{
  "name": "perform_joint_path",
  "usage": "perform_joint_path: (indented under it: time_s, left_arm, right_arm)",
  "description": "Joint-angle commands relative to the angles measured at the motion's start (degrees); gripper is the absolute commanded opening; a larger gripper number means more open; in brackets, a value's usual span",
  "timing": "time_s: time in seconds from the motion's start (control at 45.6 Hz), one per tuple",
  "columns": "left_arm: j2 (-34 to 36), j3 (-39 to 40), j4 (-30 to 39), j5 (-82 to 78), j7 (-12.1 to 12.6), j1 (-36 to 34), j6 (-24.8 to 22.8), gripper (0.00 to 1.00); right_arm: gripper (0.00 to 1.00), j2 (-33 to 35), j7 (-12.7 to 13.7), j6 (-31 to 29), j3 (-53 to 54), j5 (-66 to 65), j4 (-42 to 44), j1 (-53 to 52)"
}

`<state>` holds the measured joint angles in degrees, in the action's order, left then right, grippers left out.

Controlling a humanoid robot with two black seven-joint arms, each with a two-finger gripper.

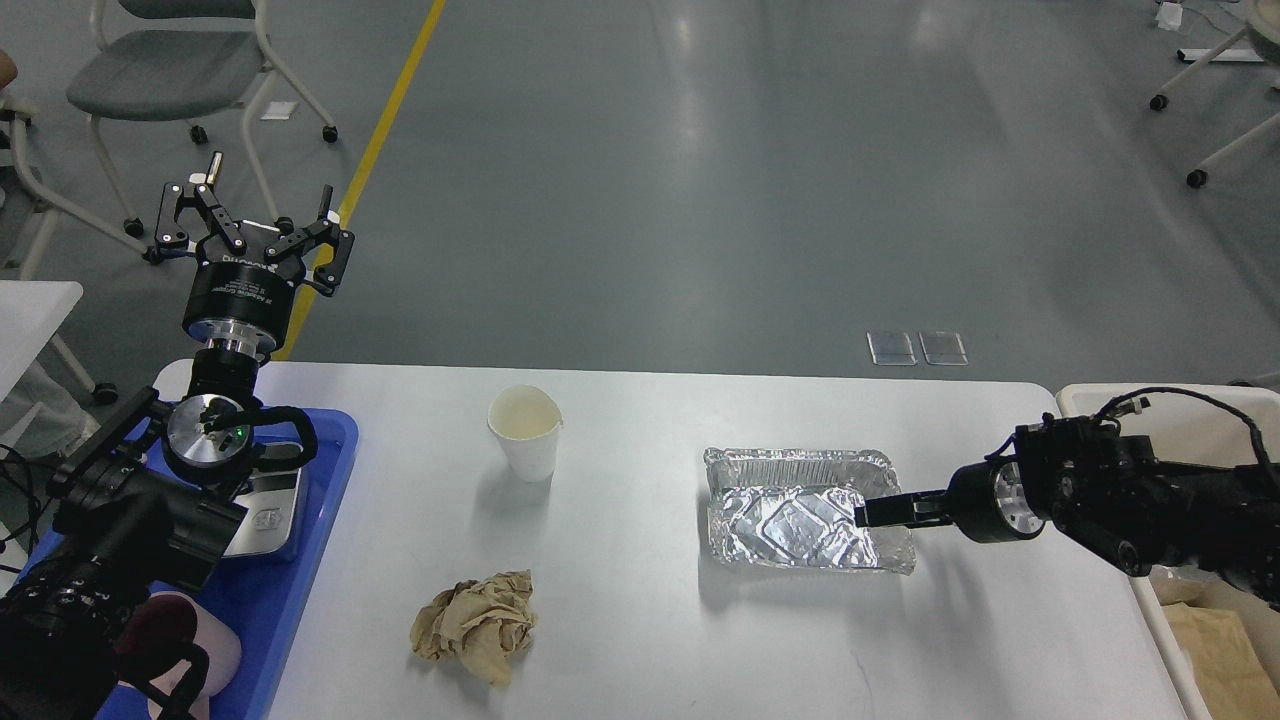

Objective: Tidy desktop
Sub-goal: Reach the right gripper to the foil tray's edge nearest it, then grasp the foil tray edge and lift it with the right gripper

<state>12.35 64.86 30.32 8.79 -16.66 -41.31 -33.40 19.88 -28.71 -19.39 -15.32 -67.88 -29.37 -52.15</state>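
The white desktop (640,640) fills the lower part of the head view. On it stand a white paper cup (525,432), a crumpled ball of brown paper (478,625) and a silver foil tray (800,515). My right gripper (868,515) reaches in from the right, its fingers together over the foil tray's right rim, seemingly shut on it. My left gripper (255,228) is raised high above the table's back left corner, open and empty, far from all the items.
A blue plastic tray (310,590) lies at the desktop's left edge with a metal container (268,515) and a pinkish cup (195,640) in it. A white bin (1148,610) holding brown paper (1225,655) stands at the right. A small white table (30,310) and chairs are beyond.
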Motion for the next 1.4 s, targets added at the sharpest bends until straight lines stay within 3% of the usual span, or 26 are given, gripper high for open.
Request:
perform_joint_path:
  time_s: [0.0, 0.197, 0.263, 0.285, 0.504, 0.876, 1.073, 1.38]
  left_arm:
    - [0.04, 0.00, 0.09, 0.00, -0.04, 0.00, -0.09, 0.97]
    - [0.04, 0.09, 0.09, 0.00, -0.13, 0.00, -0.09, 0.97]
    - [0.04, 0.00, 0.09, 0.00, -0.13, 0.00, -0.09, 0.97]
    - [0.04, 0.09, 0.09, 0.00, -0.13, -0.09, -0.09, 0.97]
    - [0.04, 0.09, 0.09, 0.00, -0.13, -0.09, -0.09, 0.97]
    - [0.13, 0.09, 0.09, -0.09, -0.30, 0.00, -0.09, 0.97]
    - [0.04, 0.00, 0.09, -0.17, -0.57, 0.26, 0.00, 0.97]
    - [-0.14, 0.00, 0.09, -0.26, -0.65, 1.23, 0.18, 0.97]
  right_arm:
    - [0.99, -0.72, -0.12, 1.72, -0.50, -0.06, 1.42, 0.47]
    - [0.50, -2.83, -0.30, 7.26, -2.43, 0.03, 3.44, 1.44]
    - [0.18, -3.62, -0.30, 6.91, -2.96, 0.38, 3.79, 1.35]
    - [0.15, -3.88, -0.30, 6.74, -3.22, 0.73, 3.88, 1.35]
    - [0.00, -4.15, -0.30, 6.21, -6.21, 6.00, 3.97, 1.26]
    - [0.00, -3.53, -0.39, 4.62, -9.29, 9.52, 3.53, 0.03]
    - [0.00, -1.07, -2.58, 1.03, -9.20, 9.61, 1.16, -3.22]
    - [0.00, 10.26, -3.37, -6.62, -8.15, 10.84, -10.79, -12.97]
